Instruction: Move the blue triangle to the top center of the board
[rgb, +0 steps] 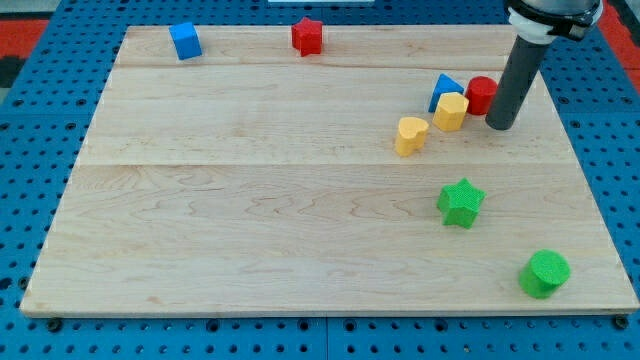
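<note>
Camera view: no jaws exist on this arm. My tip (501, 127) rests at the view's right, touching or just beside the red cylinder (482, 94). The blue triangle (446, 89) sits against that cylinder and the yellow block (450, 111). Approach from the triangle's right, pushing leftward and up toward the red star (307, 36).

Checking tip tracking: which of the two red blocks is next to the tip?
The red cylinder at the view's right, just left of my tip and beside the blue triangle. The red star sits far off at the top edge.
</note>
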